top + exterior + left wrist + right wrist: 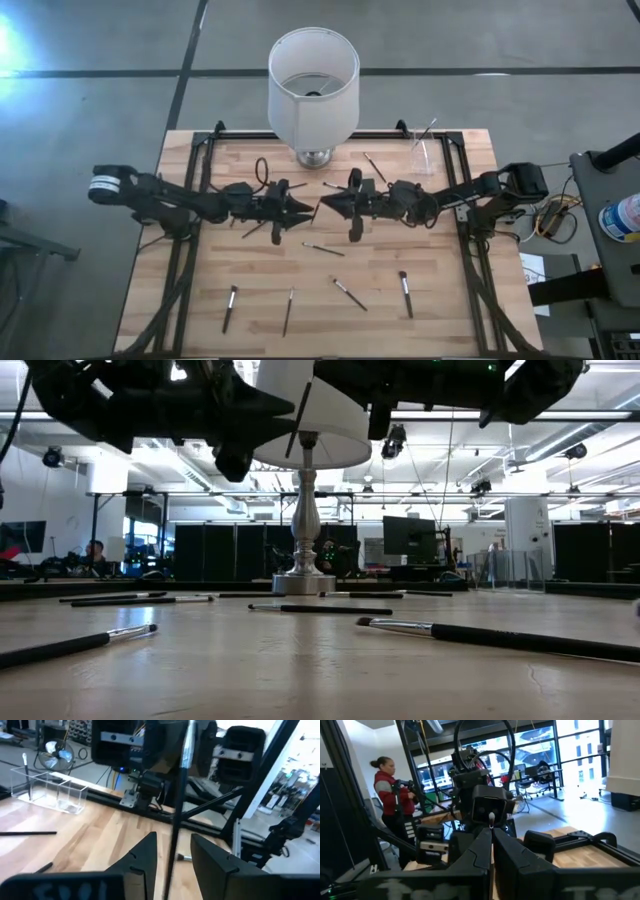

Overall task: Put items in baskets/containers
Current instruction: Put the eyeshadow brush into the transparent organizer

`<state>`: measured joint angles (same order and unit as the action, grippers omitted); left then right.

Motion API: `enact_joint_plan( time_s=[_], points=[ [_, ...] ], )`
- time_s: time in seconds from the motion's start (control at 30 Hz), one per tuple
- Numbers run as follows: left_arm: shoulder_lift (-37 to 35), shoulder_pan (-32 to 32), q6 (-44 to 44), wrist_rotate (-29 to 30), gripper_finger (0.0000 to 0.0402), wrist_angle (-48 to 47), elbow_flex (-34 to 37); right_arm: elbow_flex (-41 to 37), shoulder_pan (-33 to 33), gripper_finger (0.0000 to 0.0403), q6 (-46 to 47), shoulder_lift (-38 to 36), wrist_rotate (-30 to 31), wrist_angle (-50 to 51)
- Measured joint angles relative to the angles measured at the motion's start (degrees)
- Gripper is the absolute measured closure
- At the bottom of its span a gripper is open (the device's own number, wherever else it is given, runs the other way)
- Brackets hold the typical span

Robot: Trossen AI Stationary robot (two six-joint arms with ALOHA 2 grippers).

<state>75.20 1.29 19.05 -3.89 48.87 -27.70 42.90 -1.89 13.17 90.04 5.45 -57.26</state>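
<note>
Nearest the low camera, two makeup brushes lie flat on the wooden table (200,250): one (520,640) with its silvery ferrule toward the middle and its dark handle running off to the right, another (75,644) at the left with its tip toward the centre. Largest on the table is the white lampshade (313,80) on its metal base, standing at the far edge in the middle. Both dark arms reach in from the sides and meet just in front of it, gripper to gripper above the boards. The left gripper (300,210) and the right gripper (330,207) are nearly touching, tips facing each other. Between them a brush (176,805) stands close to upright: in the left wrist view its thin shaft runs through the narrow gap of the left fingers (145,852), while the right fingers (482,847) are pressed almost together on its end. To the right of the lamp, near the far right corner, a small clear cup (421,152) holds one brush (425,132) leaning out over its rim. Loose brushes lie along the near half of the table, well apart: one (229,308) and another (288,311) running mostly near to far, one (350,294) on a diagonal, and one (406,293) again near to far. A person (390,800) stands in the room beyond.
</note>
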Motion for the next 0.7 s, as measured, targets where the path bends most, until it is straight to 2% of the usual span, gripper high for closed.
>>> enact_joint_plan(
  time_s=[0.43, 0.53, 0.63, 0.7],
  points=[
    [3.54, 0.03, -2.15, -2.74, 0.0294, -1.72, -4.65, 0.02, -0.22, 0.0394, -0.33, 0.02, 0.04, 0.46],
    [3.57, 0.03, -2.16, -3.26, 0.0320, -1.87, -4.92, 0.02, -0.24, 0.0394, -0.69, 0.02, 0.04, 0.92],
    [3.57, 0.00, -2.23, -4.17, 0.0377, -1.89, -4.96, 0.02, -0.24, 0.0394, -0.75, 0.02, 0.04, 1.35],
    [3.63, -0.01, -2.23, -4.19, 0.0387, -1.89, -4.94, 0.01, -0.24, 0.0394, -0.77, 0.02, 0.08, 1.33]
  ],
)
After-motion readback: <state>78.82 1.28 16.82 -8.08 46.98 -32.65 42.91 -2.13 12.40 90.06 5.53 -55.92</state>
